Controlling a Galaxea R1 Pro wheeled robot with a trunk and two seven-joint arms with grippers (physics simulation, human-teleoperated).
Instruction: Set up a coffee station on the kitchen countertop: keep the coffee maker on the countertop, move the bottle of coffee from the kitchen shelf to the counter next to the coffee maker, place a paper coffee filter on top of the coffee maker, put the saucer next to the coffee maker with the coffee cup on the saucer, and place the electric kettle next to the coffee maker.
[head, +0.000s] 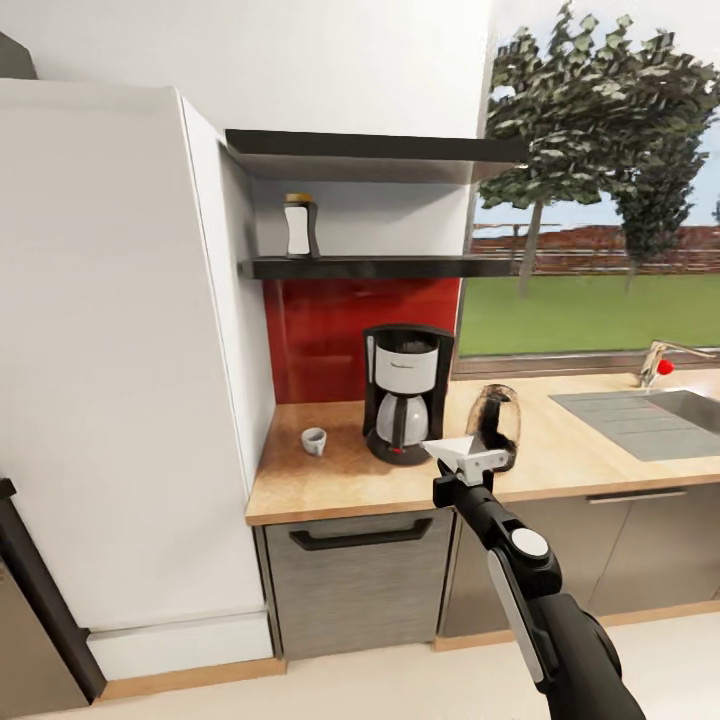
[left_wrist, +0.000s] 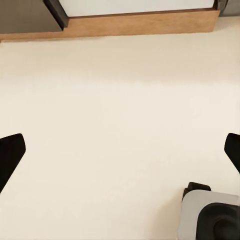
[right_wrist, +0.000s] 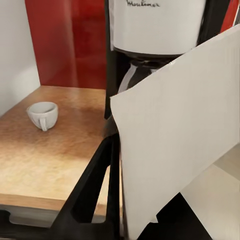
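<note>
Right end effector (head: 470, 462): clamped on paper coffee filter (head: 457, 447), raised over the surface's (head: 330, 480) front edge. Coffee maker (head: 403, 391): just beyond it. Electric kettle (head: 495, 424): directly behind. Coffee cup (head: 314, 441): further left, on the surface. Bottle of coffee (head: 299, 225): on kitchen shelf (head: 400, 267) above. Left end effector (left_wrist: 120, 155): fingers wide apart, empty, over floor (left_wrist: 115, 100).

The wood-grain countertop (head: 330, 480) carries the coffee maker (head: 404, 392) against the red backsplash, a small white cup (head: 314, 441) on its left near the white cabinet side, and the glass kettle (head: 495, 422) just to its right. Farther right a grey sink (head: 650, 418) is set into the slab. Above, the thin black shelf (head: 400, 267) holds the coffee bottle (head: 299, 226), upright near its left end.
</note>
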